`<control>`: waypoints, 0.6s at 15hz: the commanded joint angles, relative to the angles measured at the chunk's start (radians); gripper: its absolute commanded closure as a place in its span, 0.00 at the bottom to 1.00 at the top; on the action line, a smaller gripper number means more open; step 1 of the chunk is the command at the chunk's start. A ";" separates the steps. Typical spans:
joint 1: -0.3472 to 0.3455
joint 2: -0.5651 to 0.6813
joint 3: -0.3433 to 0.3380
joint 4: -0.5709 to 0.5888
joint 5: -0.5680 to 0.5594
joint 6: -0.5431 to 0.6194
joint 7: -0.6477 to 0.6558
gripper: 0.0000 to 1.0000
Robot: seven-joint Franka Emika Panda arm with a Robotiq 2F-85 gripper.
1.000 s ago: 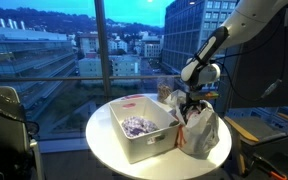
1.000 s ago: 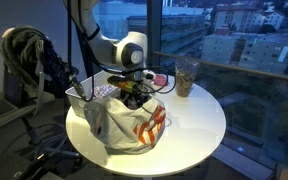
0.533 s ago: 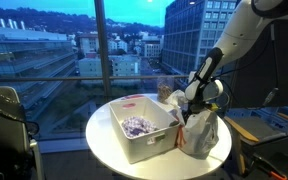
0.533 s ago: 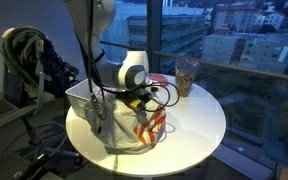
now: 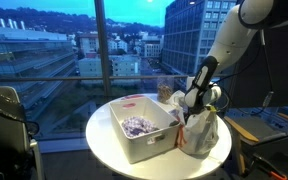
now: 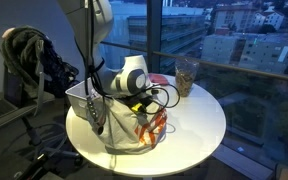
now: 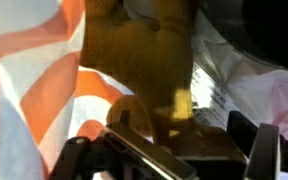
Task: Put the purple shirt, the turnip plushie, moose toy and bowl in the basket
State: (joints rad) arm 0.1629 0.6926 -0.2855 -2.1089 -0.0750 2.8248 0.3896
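The white basket (image 5: 144,145) stands in the middle of the round table, with the purple shirt (image 5: 136,125) lying inside it. Beside it my gripper (image 5: 189,112) reaches down into a white and orange crinkly bag (image 5: 202,135); an exterior view shows the gripper (image 6: 142,106) at the bag's mouth. In the wrist view the brown moose toy (image 7: 144,70) lies between my open gripper (image 7: 184,150) fingers, which stand wide on either side of it without pressing it. I cannot make out the bowl or the turnip plushie.
A clear cup (image 6: 187,75) with contents stands at the table's window side, next to a reddish object (image 6: 160,80). The round white table (image 5: 104,135) ends close around the basket. A chair with dark clothing (image 6: 29,60) stands nearby. The window glass is right behind the table.
The arm has bent down and the gripper has sunk into the mouth of the bag. The jaws have stayed open.
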 commanded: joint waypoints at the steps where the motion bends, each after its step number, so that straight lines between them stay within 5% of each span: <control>1: -0.013 0.066 0.006 0.058 0.021 -0.007 -0.004 0.25; 2: -0.016 0.070 0.008 0.063 0.026 -0.006 -0.007 0.26; 9: -0.055 0.028 0.045 0.064 0.065 -0.074 -0.029 0.79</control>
State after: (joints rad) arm 0.1485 0.7501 -0.2810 -2.0486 -0.0465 2.7978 0.3883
